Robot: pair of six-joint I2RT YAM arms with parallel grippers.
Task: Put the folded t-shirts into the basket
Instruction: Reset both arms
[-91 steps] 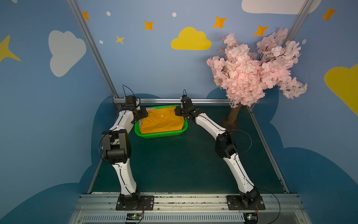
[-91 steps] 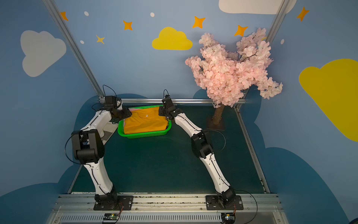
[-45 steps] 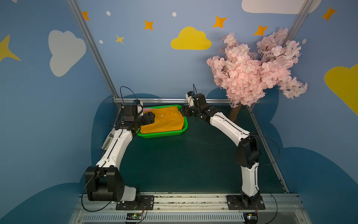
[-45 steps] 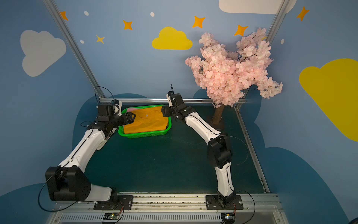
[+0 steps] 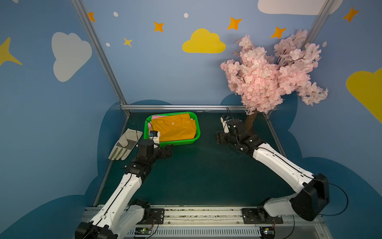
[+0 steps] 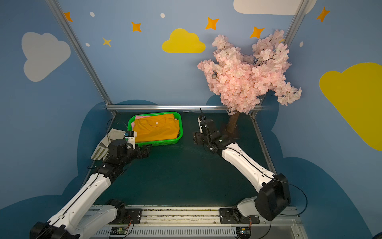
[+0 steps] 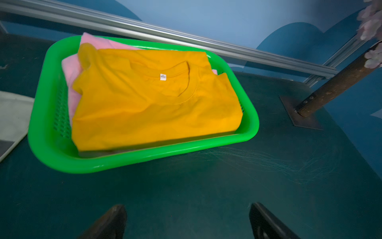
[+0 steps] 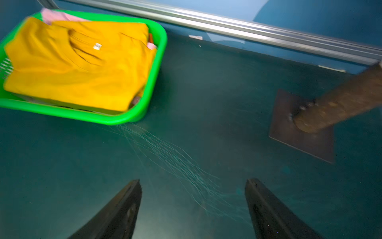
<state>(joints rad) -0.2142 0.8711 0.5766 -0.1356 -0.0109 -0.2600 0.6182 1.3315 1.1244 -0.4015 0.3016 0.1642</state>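
Left fingers are spread wide and empty over the tabletop, at the basket's 7 o'clock. Right fingers are also apart and empty, at its 3 o'clock. The basket sits at the tabletop's 11 o'clock, yellow tee on top of a pink tee. A glove lies at its 9 o'clock and a tree stands at 2.
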